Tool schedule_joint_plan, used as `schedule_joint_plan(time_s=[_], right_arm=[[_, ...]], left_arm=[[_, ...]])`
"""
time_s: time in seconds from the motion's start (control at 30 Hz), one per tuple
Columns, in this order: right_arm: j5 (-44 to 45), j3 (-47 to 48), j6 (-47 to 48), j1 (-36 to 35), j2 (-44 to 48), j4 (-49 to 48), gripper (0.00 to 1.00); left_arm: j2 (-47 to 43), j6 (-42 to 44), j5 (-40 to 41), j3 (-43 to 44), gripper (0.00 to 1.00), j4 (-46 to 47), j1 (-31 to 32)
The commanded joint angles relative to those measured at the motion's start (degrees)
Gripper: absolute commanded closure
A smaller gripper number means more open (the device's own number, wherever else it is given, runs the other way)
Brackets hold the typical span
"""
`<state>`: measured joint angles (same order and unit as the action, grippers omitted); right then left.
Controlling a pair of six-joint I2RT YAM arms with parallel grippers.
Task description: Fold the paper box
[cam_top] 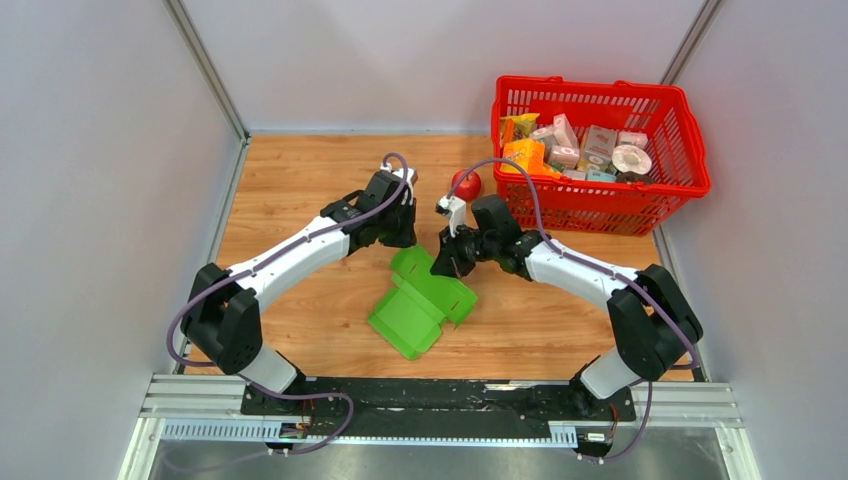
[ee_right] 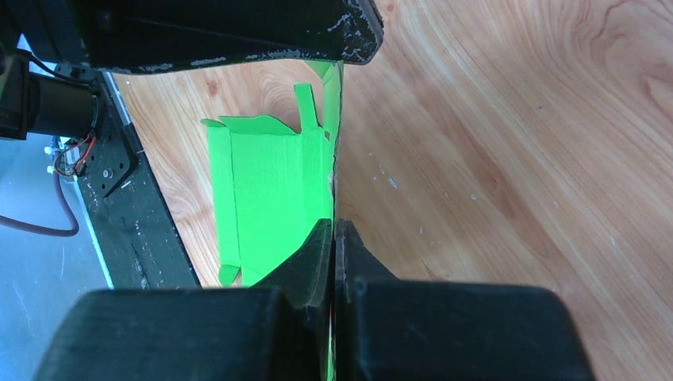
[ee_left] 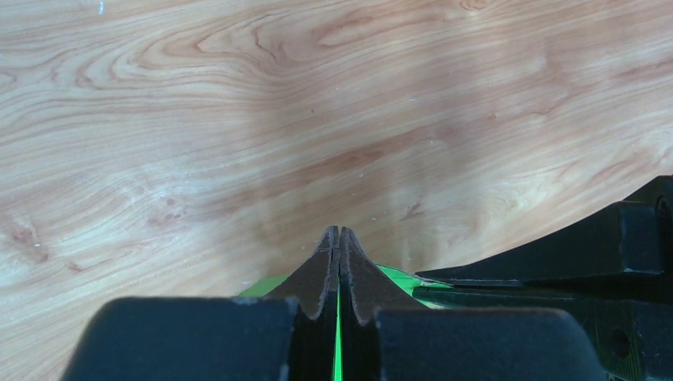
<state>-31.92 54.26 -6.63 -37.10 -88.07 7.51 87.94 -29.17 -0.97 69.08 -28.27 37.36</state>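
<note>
On the table (cam_top: pixel 300 180), pinched paper box (cam_top: pixel 420 300)

Matt paper box (cam_top: pixel 415 305) on smooth wooden table (cam_top: pixel 300 180).

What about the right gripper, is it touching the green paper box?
Touching. The right wrist view shows the right gripper shut on the paper box, a green edge pinched between its fingers.

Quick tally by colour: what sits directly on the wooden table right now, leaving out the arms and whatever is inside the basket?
Green: 1, the paper box
Red: 2, the apple and the basket
Total: 3
</note>
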Motion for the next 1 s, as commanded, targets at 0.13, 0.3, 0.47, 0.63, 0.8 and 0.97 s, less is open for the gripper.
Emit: schedule_joint_plan(time_s=[0.13,0.3,0.47,0.63,0.8,0.97], right_arm=[[1.0,-0.3,0.0,-0.4,1.9,-3.4,1.0],[0.5,-0.5,-0.6,-0.3,1.9,-4.2,1.0],[0.2,-1.1,-1.3,-0.3,2.4,-5.6,1.0],[-0.2,-1.7,-1.8,-0.3,2.6,-6.7,1.0],[-0.3,-2.0,-2.2,-0.3,2.8,-7.0,1.0],[-0.5,-1.9,-2.2,-0.3,2.6,-6.9,1.0]], left_arm=[[-3.6,-0.7,0.0,-3.1,1.0,3.7,2.6],[-6.6,-2.4,-1.6,-7.2,1.0,8.1,3.0],[-8.4,-4.3,-5.2,-9.5,1.0,11.7,3.1],[-8.7,-5.4,-6.8,-10.0,1.0,13.1,3.4],[-9.0,-5.6,-7.6,-11.0,1.0,13.7,3.7],[-13.3,-0.8,-0.8,-10.5,0.82,8.9,3.6]])
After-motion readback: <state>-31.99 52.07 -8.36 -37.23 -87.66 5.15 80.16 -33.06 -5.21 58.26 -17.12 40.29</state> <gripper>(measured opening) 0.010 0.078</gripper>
